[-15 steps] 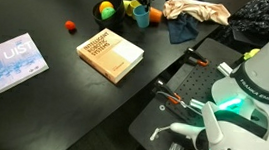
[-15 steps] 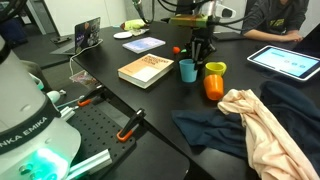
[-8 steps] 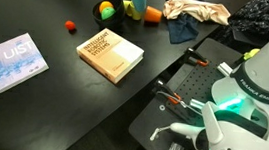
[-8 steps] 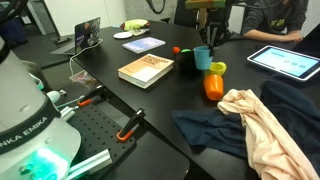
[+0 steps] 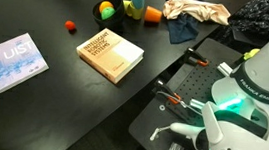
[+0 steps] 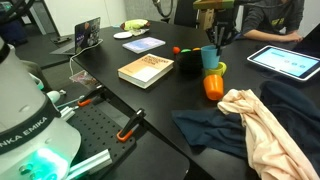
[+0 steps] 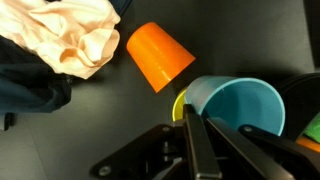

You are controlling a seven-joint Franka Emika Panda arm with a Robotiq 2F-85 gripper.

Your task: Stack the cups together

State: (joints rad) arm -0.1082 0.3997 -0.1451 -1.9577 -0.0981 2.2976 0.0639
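Observation:
My gripper (image 6: 213, 42) is shut on the rim of the teal-blue cup (image 6: 210, 58) and holds it upright, right above the yellow-green cup (image 6: 217, 69). I cannot tell if the two touch. In the wrist view the fingers (image 7: 192, 135) pinch the teal cup's wall (image 7: 238, 105), and the yellow-green rim (image 7: 178, 106) shows just behind it. The orange cup (image 7: 160, 55) lies on its side close by; it also shows in both exterior views (image 6: 213, 86) (image 5: 153, 14). The teal cup (image 5: 137, 3) shows over the middle of the table.
A tan book (image 6: 146, 68) (image 5: 110, 53) lies beside the cups. An orange ball (image 5: 105, 9), a green ball, a tiny red ball (image 5: 69, 25) and a blue book (image 5: 13, 62) lie further off. Crumpled cloths (image 6: 255, 115) (image 7: 70, 35) lie next to the orange cup. A tablet (image 6: 285, 60) lies behind.
My gripper has lifted the teal cup off the table and carried it sideways, away from the book, to above the yellow-green cup.

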